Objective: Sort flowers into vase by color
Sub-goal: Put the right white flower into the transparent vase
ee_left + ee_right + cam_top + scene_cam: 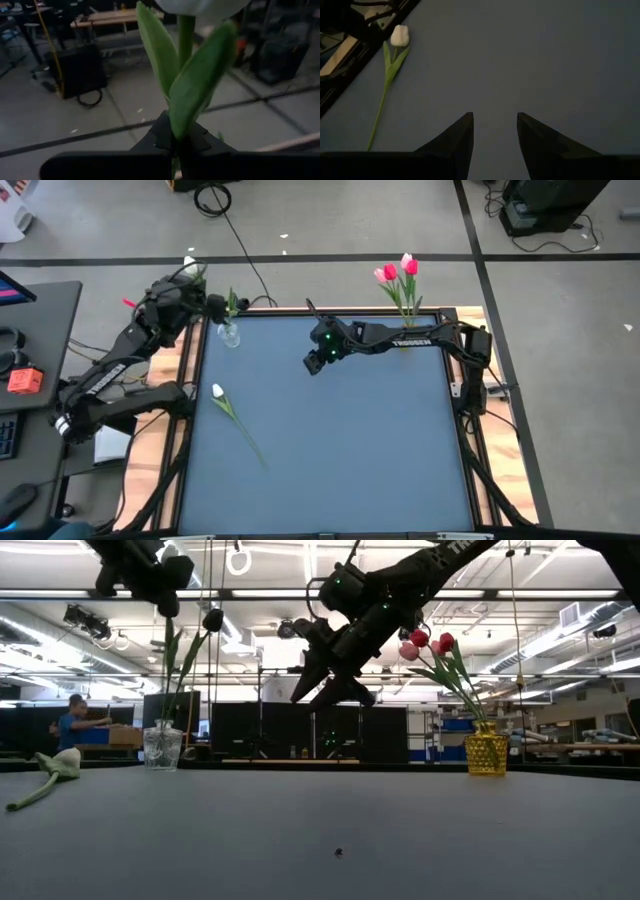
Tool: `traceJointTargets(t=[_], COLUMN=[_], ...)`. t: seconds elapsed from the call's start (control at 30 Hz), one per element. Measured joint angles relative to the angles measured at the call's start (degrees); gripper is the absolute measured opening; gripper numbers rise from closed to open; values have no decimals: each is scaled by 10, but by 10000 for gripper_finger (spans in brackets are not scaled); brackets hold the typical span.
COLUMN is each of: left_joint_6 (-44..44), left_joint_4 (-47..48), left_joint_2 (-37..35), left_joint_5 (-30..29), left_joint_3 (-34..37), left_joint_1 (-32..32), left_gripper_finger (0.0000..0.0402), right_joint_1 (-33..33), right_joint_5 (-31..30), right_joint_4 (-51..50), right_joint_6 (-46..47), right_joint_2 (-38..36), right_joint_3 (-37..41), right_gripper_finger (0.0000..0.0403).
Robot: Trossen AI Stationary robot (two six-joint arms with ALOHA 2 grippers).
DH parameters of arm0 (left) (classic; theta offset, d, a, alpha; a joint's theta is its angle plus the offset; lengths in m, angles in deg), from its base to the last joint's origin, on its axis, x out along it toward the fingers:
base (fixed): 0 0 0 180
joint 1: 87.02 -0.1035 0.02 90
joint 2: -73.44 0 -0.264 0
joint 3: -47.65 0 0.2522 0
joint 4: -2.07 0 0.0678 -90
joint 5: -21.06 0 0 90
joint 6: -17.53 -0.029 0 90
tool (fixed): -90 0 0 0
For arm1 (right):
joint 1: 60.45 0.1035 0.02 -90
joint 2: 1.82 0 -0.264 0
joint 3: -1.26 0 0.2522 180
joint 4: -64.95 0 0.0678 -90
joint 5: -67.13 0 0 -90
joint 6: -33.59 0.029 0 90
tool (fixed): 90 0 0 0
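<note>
My left gripper [177, 142] is up beyond the table's far left corner [188, 280], shut on a white tulip [200, 7]. Just inside that corner stands a clear glass vase [230, 335] holding a dark-headed flower [213, 618]. At the far right, a yellow vase [487, 750] holds red and pink tulips [400, 272]. A second white tulip [218, 392] lies flat on the blue table top at the left, its stem running toward the near edge. My right gripper [313, 363] hangs open over the far middle of the table, slanting down, with nothing between its fingers [460, 135]. My left gripper pinches the white tulip's green stem [176, 145] between its two fingers, just below the two leaves. The leaves and white head rise above the fingers, clear of the table. The gripper's own body hides the stem's lower part.
The blue table top [340, 440] is bare through its middle and near half. A wooden frame [185, 360] runs along the table's left and right sides. In the room behind, a person in blue [72, 722] stands far off to the left.
</note>
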Motion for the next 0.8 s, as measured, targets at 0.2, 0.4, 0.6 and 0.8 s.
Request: traceJointTargets(t=[0.2, 0.4, 0.6, 0.8], left_joint_6=[8, 23, 45, 57], left_joint_4=[-29, -24, -1, -5], left_joint_2=[1, 2, 6, 9], left_joint_5=[36, 39, 36, 36], left_joint_3=[9, 9, 9, 27], left_joint_1=[-30, -30, -29, -27], left_gripper_finger=[11, 11, 11, 11], right_joint_1=[2, 12, 12, 14], right_joint_5=[0, -8, -9, -11], right_joint_4=[-16, -33, -33, -33], right_joint_6=[1, -4, -5, -7], right_joint_2=[0, 0, 0, 0], right_joint_3=[0, 0, 0, 0], right_gripper_finger=[159, 159, 159, 159])
